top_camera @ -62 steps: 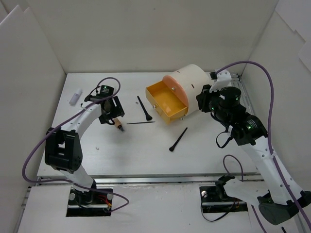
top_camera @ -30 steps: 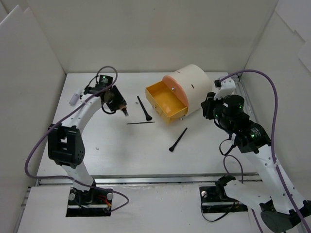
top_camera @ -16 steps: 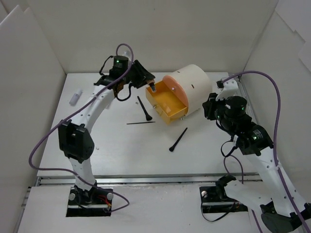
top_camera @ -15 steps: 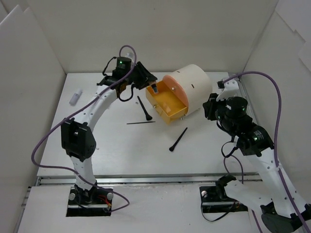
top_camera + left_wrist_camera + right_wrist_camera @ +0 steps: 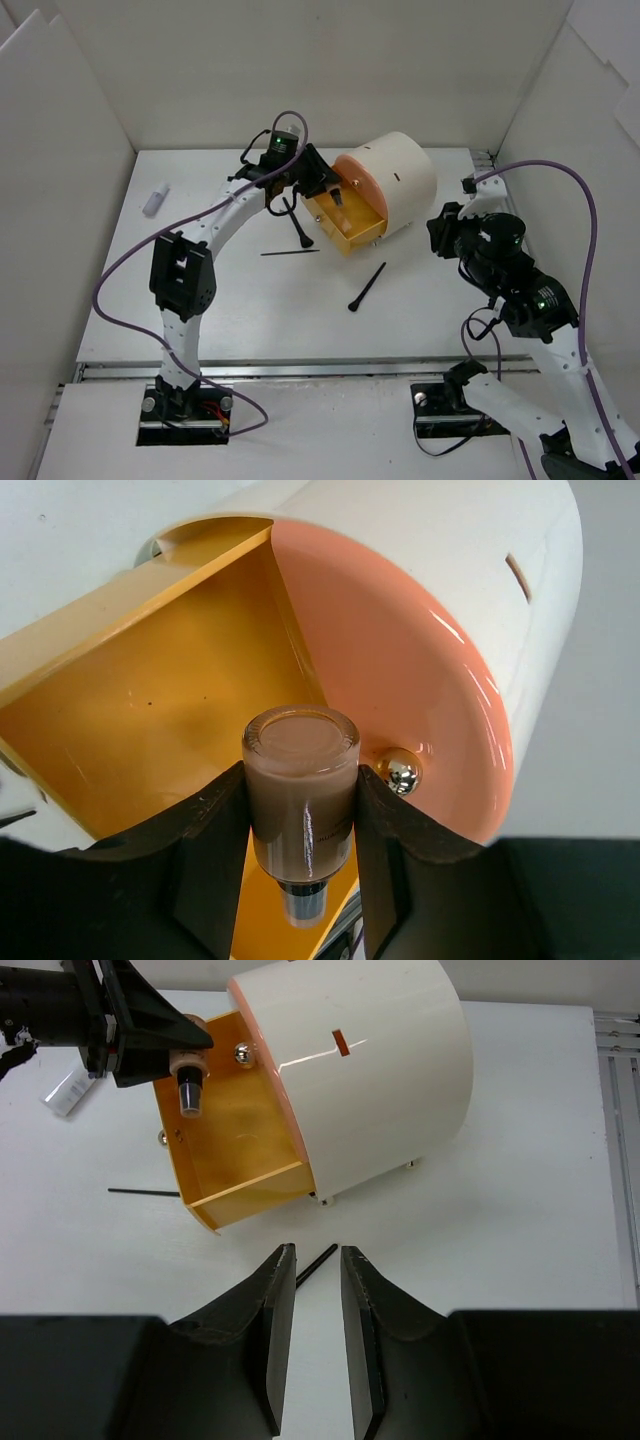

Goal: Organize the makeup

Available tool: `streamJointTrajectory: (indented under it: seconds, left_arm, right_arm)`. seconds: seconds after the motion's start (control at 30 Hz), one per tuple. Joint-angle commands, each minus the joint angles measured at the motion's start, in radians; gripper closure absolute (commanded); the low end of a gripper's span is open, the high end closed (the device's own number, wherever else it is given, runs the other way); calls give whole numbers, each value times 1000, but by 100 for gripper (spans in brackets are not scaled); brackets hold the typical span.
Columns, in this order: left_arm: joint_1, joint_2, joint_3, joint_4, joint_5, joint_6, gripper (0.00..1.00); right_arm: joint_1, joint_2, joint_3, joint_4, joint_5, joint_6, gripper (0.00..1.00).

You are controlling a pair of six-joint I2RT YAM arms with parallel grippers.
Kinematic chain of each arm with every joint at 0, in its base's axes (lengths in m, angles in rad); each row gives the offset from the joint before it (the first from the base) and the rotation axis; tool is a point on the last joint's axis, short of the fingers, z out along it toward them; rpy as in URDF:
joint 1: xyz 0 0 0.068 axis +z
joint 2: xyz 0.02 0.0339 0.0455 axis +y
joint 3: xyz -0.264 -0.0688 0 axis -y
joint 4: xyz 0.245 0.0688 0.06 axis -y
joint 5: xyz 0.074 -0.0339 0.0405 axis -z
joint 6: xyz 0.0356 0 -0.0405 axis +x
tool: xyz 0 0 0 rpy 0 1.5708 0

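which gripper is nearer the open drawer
Left. The left gripper hangs over the drawer, holding a stubby tan bottle; the right gripper sits apart, right of the cream cylinder.

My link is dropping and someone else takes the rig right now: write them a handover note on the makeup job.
Left fingers: around the stubby tan bottle, cap down over the cream cylinder's open yellow drawer.
Right fingers: open, empty, to the right of the cylinder.
Done: nothing visible in the drawer yet.
Left on the table: black brush beside the drawer, thin black stick, second black brush nearer the arms, white tube at far left.
Next, probably: drop the bottle in.
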Motion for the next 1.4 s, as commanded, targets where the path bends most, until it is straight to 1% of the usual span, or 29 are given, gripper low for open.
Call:
streamJointTrajectory:
  seconds: [0.0,0.1,0.13,0.23,0.4,0.5,0.53,0.57,0.6,0.67,0.7,0.73,0.77,0.8,0.83,0.87,0.9,0.97,1.0,1.03,1.07,1.1,1.13,1.2,1.23,1.3,1.37]
  left_arm:
    - [-17,-44,66,83,-20,-19,63]
    - [-17,-32,69,80,-31,-22,58]
    - [-26,-23,71,77,-31,-29,54]
    - [-26,-13,69,77,-31,-41,50]
    - [-26,-12,74,95,-20,-52,48]
    - [-26,-50,88,109,-5,-49,45]
    - [-17,-77,103,86,-3,-11,44]
    - [-5,-94,114,86,-8,-11,44]
    - [6,-113,125,31,-15,10,43]
    - [55,-169,152,-34,-44,107,41]
    - [76,-189,164,-119,-61,153,40]
    - [103,-203,178,-170,-104,202,38]
    - [130,-225,197,-259,-119,301,35]
    - [191,-231,204,-302,-132,351,33]
    - [224,-233,206,-339,-159,398,31]
    - [259,-230,204,-403,-161,479,28]
    - [315,-225,201,-428,-169,519,28]
    - [357,-193,192,-462,-216,605,26]
    - [382,-174,194,-503,-242,680,26]
    - [391,-155,197,-517,-289,725,25]
    - [391,-103,213,-552,-323,756,25]
    - [400,-73,227,-568,-348,815,24]
    - [400,-11,265,-586,-365,845,24]
    - [400,49,302,-624,-382,921,23]
    - [400,97,328,-631,-389,945,23]
    - [400,135,349,-628,-390,1000,23]
    - [400,178,365,-615,-387,1018,22]
  right_arm:
    - [-4,-3,6,31,30,15,77]
    - [-9,-10,17,21,35,12,77]
    - [-7,-13,20,19,38,12,76]
    - [-9,-21,28,5,44,9,75]
    - [-6,-35,25,-7,50,11,75]
    - [-6,-38,22,-10,50,17,75]
    - [-7,-37,22,-9,51,17,75]
    - [-7,-32,22,-9,50,17,75]
    - [-7,-32,22,-9,50,17,74]
    - [-7,-23,23,-9,42,17,74]
    - [-6,-20,22,-9,38,17,74]
    - [-6,-17,22,-9,38,18,74]
    - [-7,-9,22,-7,32,17,73]
    - [-7,-6,23,-7,31,18,73]
    - [-7,0,25,-7,28,14,73]
    - [-7,11,28,-7,22,12,72]
    - [-7,17,29,-7,21,11,72]
    - [-7,32,37,-7,19,6,72]
    - [-10,36,39,-6,18,3,71]
    - [-10,43,42,-7,18,0,71]
    - [-7,51,45,-6,19,1,70]
    - [-10,55,46,-5,16,0,68]
    - [-7,65,49,-5,13,0,67]
    - [-9,69,49,-5,7,0,65]
    - [-12,75,49,-5,5,0,64]
    - [-9,82,49,-5,4,4,63]
    - [-10,92,54,-7,1,6,62]
